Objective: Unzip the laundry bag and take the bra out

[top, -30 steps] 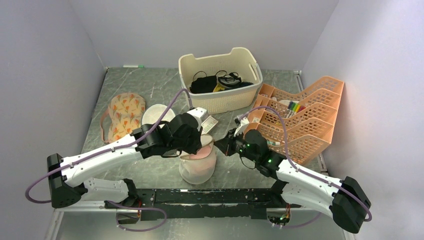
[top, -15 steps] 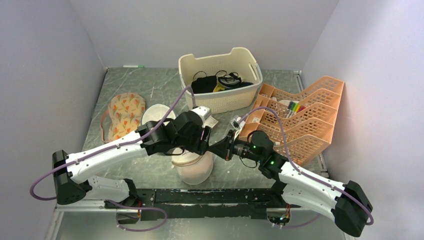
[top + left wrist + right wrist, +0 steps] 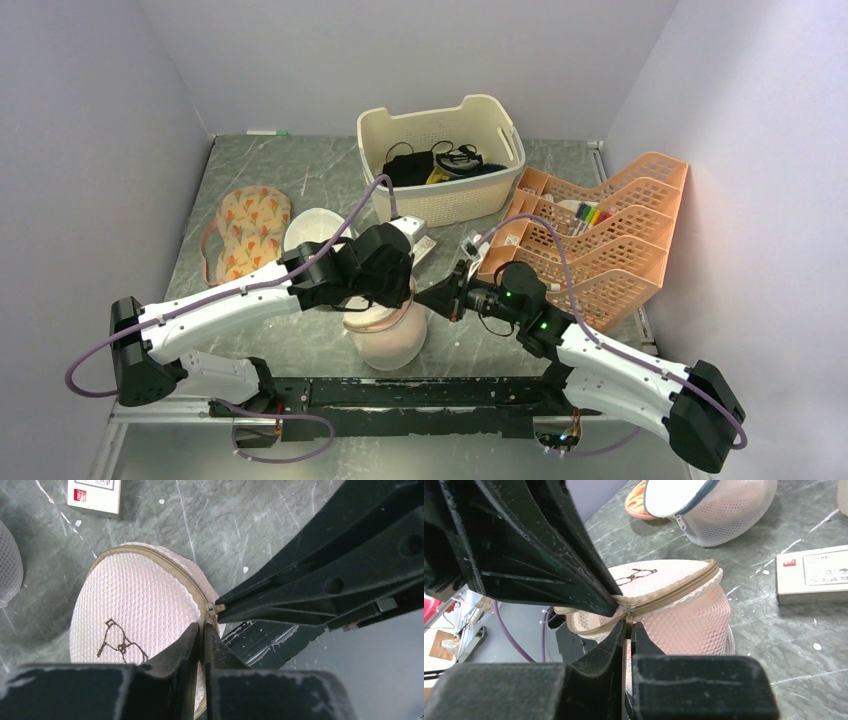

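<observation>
The laundry bag (image 3: 388, 338) is a round mesh drum with a beige face and a black glasses-like mark. It stands near the front edge, and pink fabric shows through the mesh. It also shows in the left wrist view (image 3: 135, 595) and the right wrist view (image 3: 689, 620). My left gripper (image 3: 400, 292) is shut on the beige zip edge at the bag's top rim (image 3: 202, 627). My right gripper (image 3: 434, 299) is shut on the zip pull hanging from the rim (image 3: 628, 626), right beside the left fingertips. The zip looks open along part of the rim.
A plain white mesh bag (image 3: 312, 228) and an orange floral bra (image 3: 245, 225) lie at the back left. A small white box (image 3: 421, 246) lies behind the laundry bag. A cream basket (image 3: 375, 130) stands at the back, an orange rack (image 3: 610, 235) at the right.
A second ago my two grippers were apart. My left gripper has stayed at the bag's rim and my right has reached left to the zip pull. Little has moved in the last half second.
</observation>
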Motion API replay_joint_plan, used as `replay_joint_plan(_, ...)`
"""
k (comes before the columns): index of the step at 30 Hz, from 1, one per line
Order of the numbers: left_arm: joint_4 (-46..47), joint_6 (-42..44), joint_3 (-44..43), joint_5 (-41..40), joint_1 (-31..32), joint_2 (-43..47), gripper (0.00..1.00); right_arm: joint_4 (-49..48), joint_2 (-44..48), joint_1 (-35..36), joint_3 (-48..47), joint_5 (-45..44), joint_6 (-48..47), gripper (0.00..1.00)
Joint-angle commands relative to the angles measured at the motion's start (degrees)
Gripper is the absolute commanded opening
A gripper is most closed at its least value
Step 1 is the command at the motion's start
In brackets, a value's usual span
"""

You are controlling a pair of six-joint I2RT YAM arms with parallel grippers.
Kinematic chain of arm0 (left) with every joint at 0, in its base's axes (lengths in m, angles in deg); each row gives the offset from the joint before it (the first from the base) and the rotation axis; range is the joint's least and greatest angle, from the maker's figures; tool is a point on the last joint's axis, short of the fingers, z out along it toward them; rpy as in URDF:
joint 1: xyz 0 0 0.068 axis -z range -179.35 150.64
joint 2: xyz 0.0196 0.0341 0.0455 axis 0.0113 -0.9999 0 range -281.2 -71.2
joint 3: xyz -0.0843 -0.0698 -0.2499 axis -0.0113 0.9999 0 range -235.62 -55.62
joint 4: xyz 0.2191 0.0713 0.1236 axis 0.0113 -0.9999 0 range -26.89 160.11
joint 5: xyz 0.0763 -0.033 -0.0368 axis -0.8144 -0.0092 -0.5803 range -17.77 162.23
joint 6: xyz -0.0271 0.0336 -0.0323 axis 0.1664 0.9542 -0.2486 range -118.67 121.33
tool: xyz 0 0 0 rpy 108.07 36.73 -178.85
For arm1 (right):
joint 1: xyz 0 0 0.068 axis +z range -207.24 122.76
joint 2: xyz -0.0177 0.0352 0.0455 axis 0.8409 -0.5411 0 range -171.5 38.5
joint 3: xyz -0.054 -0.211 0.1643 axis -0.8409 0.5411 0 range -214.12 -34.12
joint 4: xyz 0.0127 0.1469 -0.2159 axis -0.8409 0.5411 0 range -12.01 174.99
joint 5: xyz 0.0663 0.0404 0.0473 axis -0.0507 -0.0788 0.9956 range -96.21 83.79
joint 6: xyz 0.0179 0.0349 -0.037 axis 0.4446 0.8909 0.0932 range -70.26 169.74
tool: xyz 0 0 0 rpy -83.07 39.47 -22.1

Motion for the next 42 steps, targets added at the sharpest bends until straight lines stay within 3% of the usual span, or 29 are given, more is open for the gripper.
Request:
replay_joint_plan(1, -0.76, 0.22, -1.82, -0.47, -0.01, 0.55, 0.10, 2.40, -1.23, 0.10, -1.31, -3.88, 0.96, 0.00)
replay_joint_plan(13, -2.60, 1.92, -3.99, -4.04, -0.03, 3.85, 0.07, 19.16, -5.92, -1.14, -10.27, -17.99, 0.41, 0.00)
replay_joint_plan(20, -5.34, 1.24, -5.28, -6.74, -0.03, 3.38, 0.07, 18.10, -7.31, -5.21, -10.95, -15.89, -3.15, 0.00)
replay_joint_plan(23, -5.40, 1.40, -4.97, -6.25, -0.03, 3.05, 0.07, 13.16, -5.09, -5.39, -9.28, -10.15, -4.94, 0.00)
replay_joint_plan(25, -5.69, 1.05, -4.75, -5.61, -0.02, 2.54, 0.12, 7.67, -3.36, -5.41, -7.32, -4.29, -5.95, 0.00)
replay_joint_plan(28, -4.57, 0.88, -3.92, -4.53, -0.03, 1.54, 0.31, 6.11, -1.65, -5.37, -6.65, 0.62, -7.18, 0.00)
replay_joint_plan(34, -2.99, 1.26, -5.42, -4.13, -0.03, -2.04, 0.54, 5.38, -0.30, -5.34, -5.66, 3.96, -7.40, 0.00)
replay_joint_plan(38, -3.22, 2.05, -6.07, -4.49, -0.02, -3.36, 0.59, 3.11, -0.91, -5.28, -5.14, 5.74, -6.26, 0.00)
replay_joint_plan(42, -3.19, 2.23, -6.50, -4.43, -0.03, -4.27, 0.54, 1.73, -1.59, -5.26, -5.13, 7.45, -5.68, 0.00)
